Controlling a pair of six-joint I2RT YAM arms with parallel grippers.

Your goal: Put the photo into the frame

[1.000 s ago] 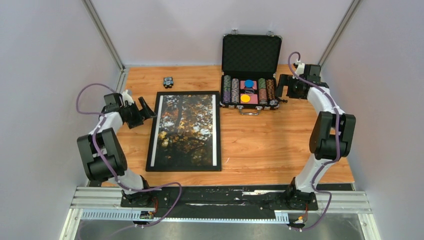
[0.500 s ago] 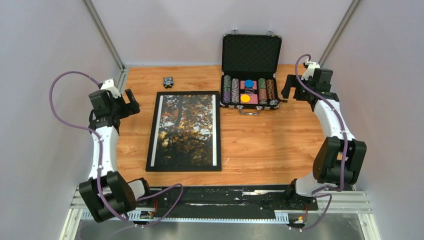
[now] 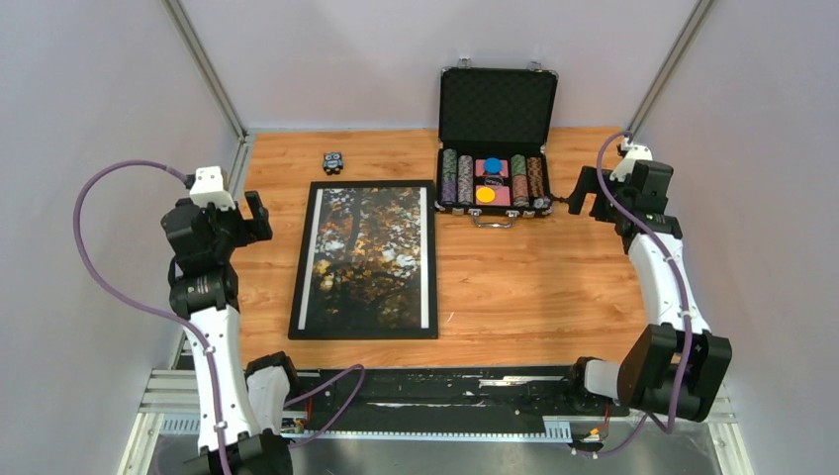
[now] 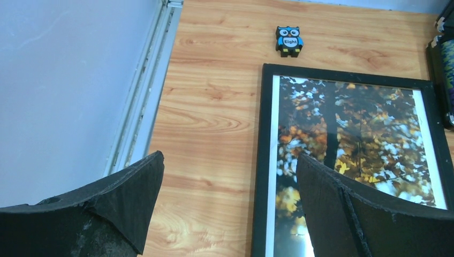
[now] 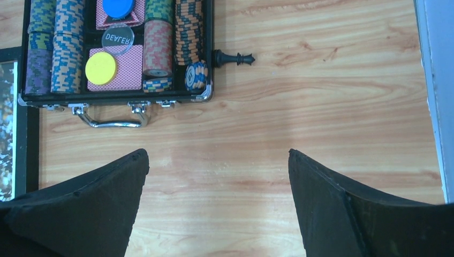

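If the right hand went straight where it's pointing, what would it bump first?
Probably the bare wooden table, a little before the open chip case. The right hand is open and aims down at the wood, though depth is hard to judge.

The frame [image 3: 363, 334] in overhead, left-wrist views

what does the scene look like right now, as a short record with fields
photo: flat on the table, picture side up, inside the frame
frame: black side up, left of centre
left pincer: open, empty, above the table left of the frame
right pincer: open, empty, right of the chip case
chip case: open, back right
other: owl figure behind the frame; chess piece beside the chip case
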